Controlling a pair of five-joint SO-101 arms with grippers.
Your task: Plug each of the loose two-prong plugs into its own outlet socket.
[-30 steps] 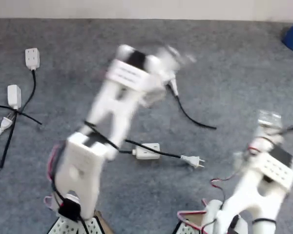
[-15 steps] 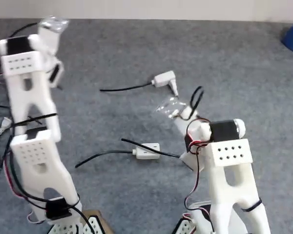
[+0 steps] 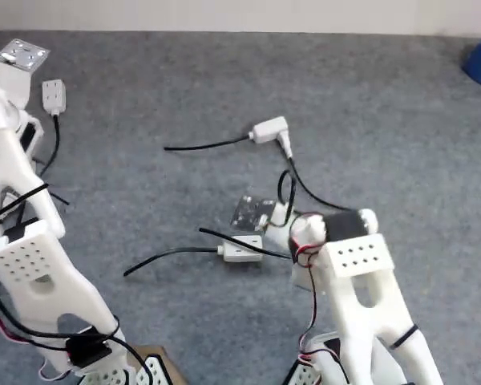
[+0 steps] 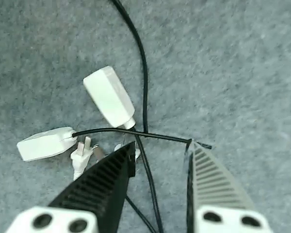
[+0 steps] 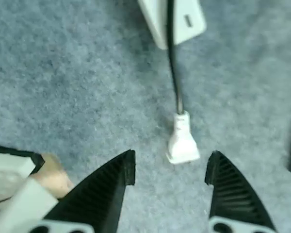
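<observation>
As the high view looks down over the grey carpet (image 3: 401, 144), it places my right arm (image 3: 349, 257) bent low in the middle, just beside a white outlet socket (image 3: 240, 250) on its black cord. My left arm (image 3: 32, 257) stands well apart at the edge, near another socket (image 3: 54, 95). Through the left wrist view, my left gripper (image 4: 160, 148) hangs with jaws parted and nothing between them. Below it are a tangle of black cords (image 4: 144, 82), two white cord-end blocks (image 4: 109, 97) and a small two-prong plug (image 4: 80, 158) near one fingertip. Through the right wrist view, my right gripper (image 5: 172, 158) is likewise spread and empty. A loose white plug (image 5: 183, 143) lies on the carpet between its jaws, its cord running back across the white outlet socket (image 5: 194, 14). I judge this plug light, hard and smooth, so it could slip or twist in my hold. The cord looks springy enough to tug it askew, and two prongs are likely thin enough to bend. I would pinch the moulded body across its flat sides, behind the prongs, never the cord.
</observation>
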